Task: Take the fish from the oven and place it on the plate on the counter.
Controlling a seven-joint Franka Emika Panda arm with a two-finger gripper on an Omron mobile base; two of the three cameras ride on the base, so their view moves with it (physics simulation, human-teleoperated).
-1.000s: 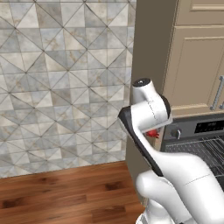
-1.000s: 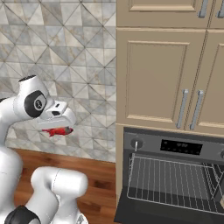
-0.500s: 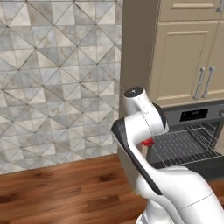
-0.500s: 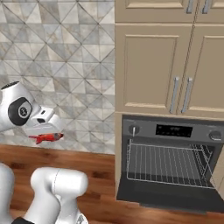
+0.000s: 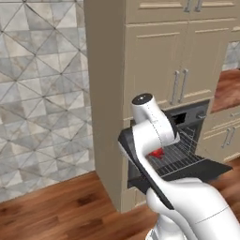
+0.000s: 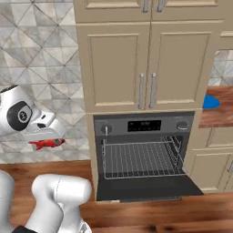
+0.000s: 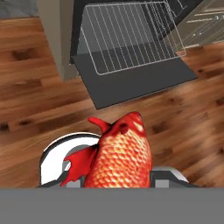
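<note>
Your end effector (image 6: 45,142) is clamped on the small red-orange scaly fish (image 6: 45,144), holding it in the air well clear of the black built-in oven (image 6: 143,154), out at about 9 o'clock from the oven in the right base view. In the hand view the fish (image 7: 118,157) sits between the fingers with its head pointing toward the open oven door, so the grip looks to be across its body; that would keep the long shape from swinging as the base turns, I judge.

The oven door (image 6: 150,189) hangs fully down and the metal wire rack (image 6: 141,159) inside carries nothing, which fits the fish being already out. In the left base view the fish (image 5: 156,153) shows as a red spot beside the white arm link, in front of the rack.

The round bright blue plate (image 6: 210,102) lies on the reddish-brown wood surface (image 6: 216,116) at about 3 o'clock from the oven, past the tall beige cabinet column (image 6: 150,59). What shows of the plate is bare. You have the carry across and the set-down left to do, and the plate is well apart from the fish for now.
</note>
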